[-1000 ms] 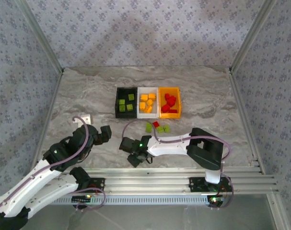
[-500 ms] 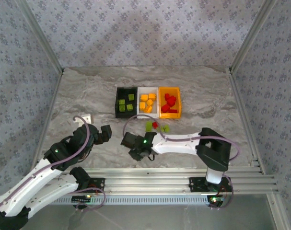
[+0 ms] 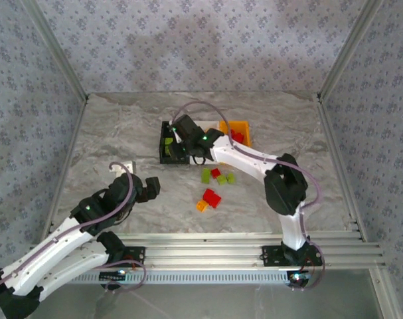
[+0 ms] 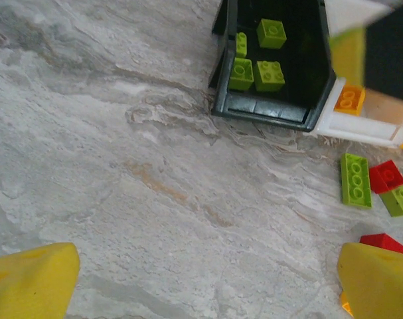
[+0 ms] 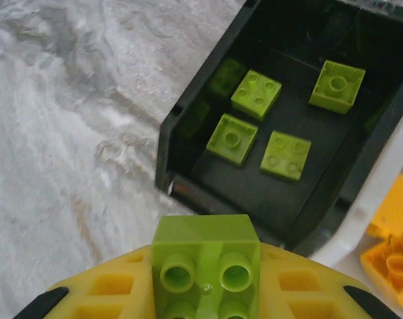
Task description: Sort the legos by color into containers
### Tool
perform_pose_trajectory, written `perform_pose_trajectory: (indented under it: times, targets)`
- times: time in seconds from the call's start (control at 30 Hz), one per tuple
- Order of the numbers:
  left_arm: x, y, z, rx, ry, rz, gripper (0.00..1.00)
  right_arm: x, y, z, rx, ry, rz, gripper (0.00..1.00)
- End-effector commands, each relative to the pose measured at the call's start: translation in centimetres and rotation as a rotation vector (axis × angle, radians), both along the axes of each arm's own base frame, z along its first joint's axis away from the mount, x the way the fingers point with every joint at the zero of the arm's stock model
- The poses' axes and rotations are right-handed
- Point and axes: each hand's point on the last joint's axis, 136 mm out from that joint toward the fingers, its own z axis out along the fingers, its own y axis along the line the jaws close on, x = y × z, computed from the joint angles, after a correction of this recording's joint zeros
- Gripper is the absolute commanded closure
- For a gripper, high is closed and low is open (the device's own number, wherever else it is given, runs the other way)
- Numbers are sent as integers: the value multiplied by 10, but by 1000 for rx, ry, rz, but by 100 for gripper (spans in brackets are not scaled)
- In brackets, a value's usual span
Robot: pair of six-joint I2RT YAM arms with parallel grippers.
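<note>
Left fingers point(image 3: 150, 187): near left, high over the bare worktop point(image 3: 108, 133); the yellow pads are apart and hold nothing.
Loose pair: a red brick point(image 3: 212, 198) and an orange brick point(image 3: 202, 206) touch each other near the centre.
Loose cluster: just beyond, a long green brick point(image 3: 206, 175), a small red brick point(image 3: 216, 173) and more green ones lie short of the bins.
Right fingers point(image 5: 101, 296): clamped on a held green brick point(image 5: 204, 259), above the near wall of the black bin point(image 5: 171, 143).
Black bin: leftmost of the row, with four green bricks on its floor.
White bin point(image 4: 360, 133): touching its right side, with orange bricks inside.
Step in hand: likely dropping the green brick into the black bin.
Doing it well: carry it slightly farther, past the near wall, then part the fingers low.
Risk: released here, it may clip the rim and fall onto the worktop.
</note>
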Motion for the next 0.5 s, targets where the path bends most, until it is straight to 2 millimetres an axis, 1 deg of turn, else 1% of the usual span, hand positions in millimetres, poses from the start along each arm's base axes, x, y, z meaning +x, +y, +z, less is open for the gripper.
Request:
perform_pose_trajectory:
  times: [0.0, 0.03, 0.1, 0.17, 0.23, 0.3, 0.37, 0.47]
  targets:
    - [4, -11, -1, -52, 7, -10, 1, 27, 11, -22, -8, 48, -11, 68]
    - [4, -13, -3, -52, 12, -14, 1, 35, 14, -24, 0, 53, -24, 67]
    - [5, -15, -5, -52, 18, -22, 1, 50, 17, -28, 21, 60, -53, 61]
    - [5, -17, -7, -48, 26, -28, 0, 61, 21, -26, 53, 58, -69, 54]
    - [5, -18, -7, -44, 28, -35, 1, 70, 22, -17, 92, 46, -82, 44]
    - [6, -19, -8, -38, 31, -42, 0, 76, 23, -3, 133, 24, -93, 39]
    - [6, -20, -8, -35, 31, -45, 0, 78, 20, 10, 156, 0, -100, 37]
    - [8, -27, -6, -47, 29, -70, 0, 72, 11, 31, 185, -34, -109, 37]
